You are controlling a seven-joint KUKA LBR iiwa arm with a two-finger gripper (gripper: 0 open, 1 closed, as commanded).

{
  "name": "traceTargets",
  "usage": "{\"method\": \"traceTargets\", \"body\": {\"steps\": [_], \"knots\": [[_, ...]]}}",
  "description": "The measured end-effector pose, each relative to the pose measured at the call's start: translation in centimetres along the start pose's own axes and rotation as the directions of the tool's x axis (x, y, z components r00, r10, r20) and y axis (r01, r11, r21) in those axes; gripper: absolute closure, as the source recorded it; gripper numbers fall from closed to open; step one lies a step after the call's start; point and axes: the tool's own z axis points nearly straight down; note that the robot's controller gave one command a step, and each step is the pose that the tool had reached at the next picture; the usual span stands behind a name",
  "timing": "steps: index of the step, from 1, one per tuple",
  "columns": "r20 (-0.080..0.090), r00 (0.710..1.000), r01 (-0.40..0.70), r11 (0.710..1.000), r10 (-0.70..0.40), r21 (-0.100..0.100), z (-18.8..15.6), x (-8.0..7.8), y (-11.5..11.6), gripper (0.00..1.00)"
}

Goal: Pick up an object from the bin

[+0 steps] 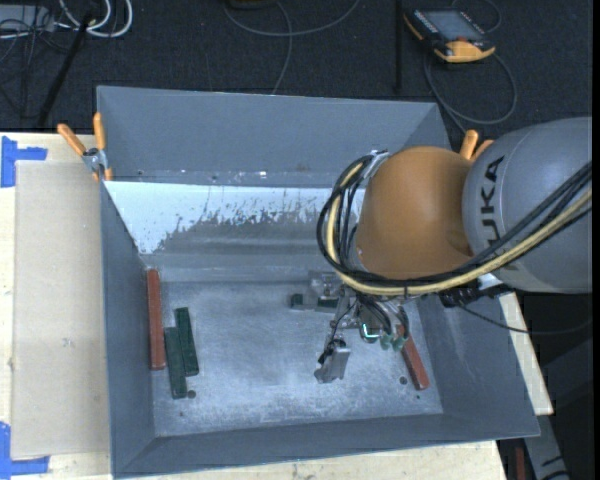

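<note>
Reddish-brown, long and thin, a flat strip (154, 318) lies along the left foot of the bin (280, 148), and just beside it on the floor are two dark green bars (183, 353), lengthwise and touching each other. The middle of the floor is bare, scuffed metal.

Further right the gripper (331, 361) hangs low over that bare floor, with nothing under it that I can make out. Whether it is released or clenched I cannot tell from where I stand; the tip is a small grey tangle of parts and wires. Nothing looks to be held in it.

Just to its right, near the right-hand wall, lies a red stick (413, 361), slanting a little. That is the thing nearest the gripper, so I would guess it is the one to go for. It looks stiff and light, like wood or plastic, and not fragile. Lying flat on metal, it may slide or tip. I would take it across its narrow width, near the middle of its length.

The big orange cover (410, 218) and looped cables (332, 230) on the wrist hide the back right of the floor and the stick's upper end. A small grey piece (310, 296) near there could be robot or loose object.
</note>
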Motion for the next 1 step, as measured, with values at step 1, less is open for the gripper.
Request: {"method": "traceTargets", "body": {"steps": [1], "knots": [[0.008,0.998,-0.057,0.998,0.057,0.003,1.7,-1.4,-10.28,0.0]]}}
